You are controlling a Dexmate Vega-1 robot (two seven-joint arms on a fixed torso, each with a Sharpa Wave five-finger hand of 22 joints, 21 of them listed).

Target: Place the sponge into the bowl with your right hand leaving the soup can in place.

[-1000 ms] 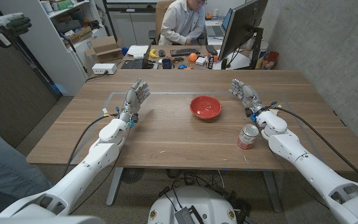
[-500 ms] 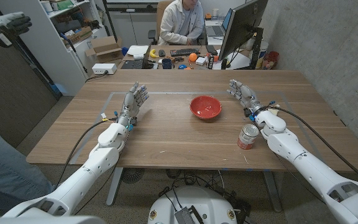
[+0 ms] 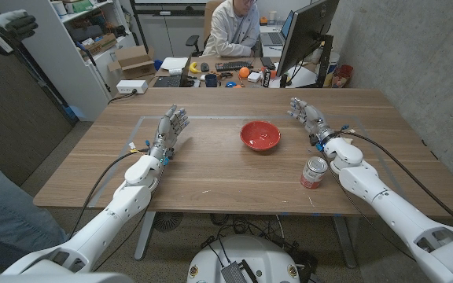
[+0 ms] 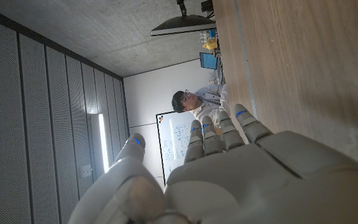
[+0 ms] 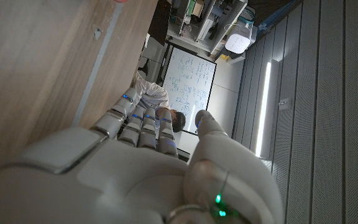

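Observation:
The red bowl (image 3: 259,135) stands on the wooden table (image 3: 211,173) a little beyond its middle, and its inside looks plain red. The soup can (image 3: 314,172) stands upright to the bowl's near right, close beside my right forearm. My right hand (image 3: 305,115) stands on its edge beyond the can and to the right of the bowl, fingers spread, holding nothing. My left hand (image 3: 171,128) is upright at the bowl's left, fingers apart and empty. The wrist views show the palms of my left hand (image 4: 229,168) and my right hand (image 5: 135,168), fingers stretched out over the table.
A desk (image 3: 234,75) with a keyboard, a monitor (image 3: 305,35) and small items stands behind the table, with a person (image 3: 234,27) seated at it. A person's gloved hand (image 3: 6,27) is raised at the far left. Cables run along both my forearms.
My right hand has drifted slightly toward the far edge and the bowl's side. The gloved hand at the far left has moved a little. Bowl, can and left hand keep their places.

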